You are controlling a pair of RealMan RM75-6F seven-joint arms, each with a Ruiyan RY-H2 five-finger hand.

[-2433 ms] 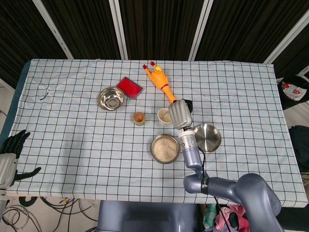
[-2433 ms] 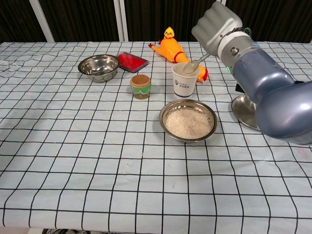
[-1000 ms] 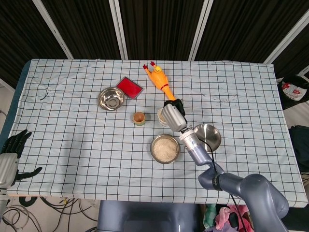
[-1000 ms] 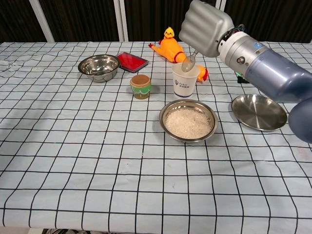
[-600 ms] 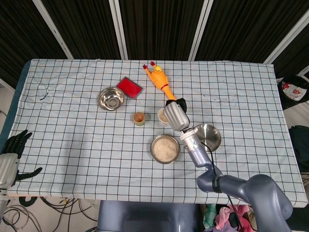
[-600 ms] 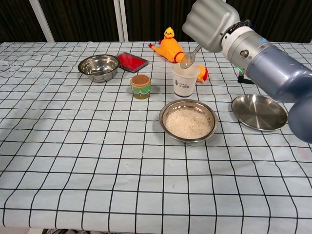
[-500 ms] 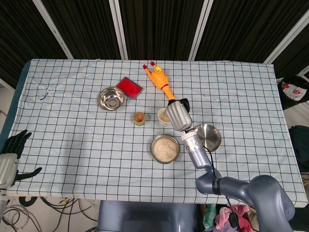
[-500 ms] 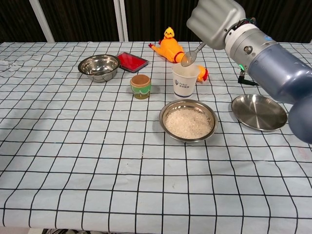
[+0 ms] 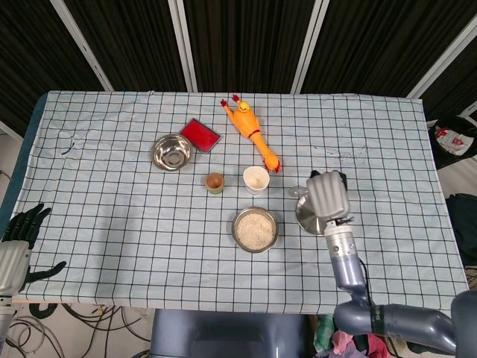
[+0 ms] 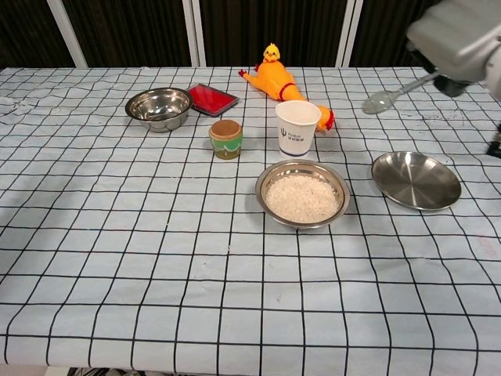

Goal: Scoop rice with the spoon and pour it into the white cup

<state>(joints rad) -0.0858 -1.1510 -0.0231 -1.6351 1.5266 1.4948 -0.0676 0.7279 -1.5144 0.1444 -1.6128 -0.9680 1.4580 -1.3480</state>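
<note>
At the near left corner of the table, off its edge, we see our left hand with its fingers spread apart and nothing in them. Moving right along the checked cloth, a small empty steel bowl sits toward the far side, with a flat red object just beside it on its right. Nearer the middle stands a small brown-topped pot. Beyond it a yellow rubber chicken lies slanted, its head end just behind the white cup. The white cup stands upright near the table's centre, and we cannot tell from here what it holds. In front of it, toward the near edge, the steel bowl of rice rests on the cloth, apart from the cup. Further right lies an empty steel plate. Above that plate our right hand is closed around the handle of the spoon, which it holds in the air to the right of the cup, well apart from it, the spoon's bowl pointing left.
</note>
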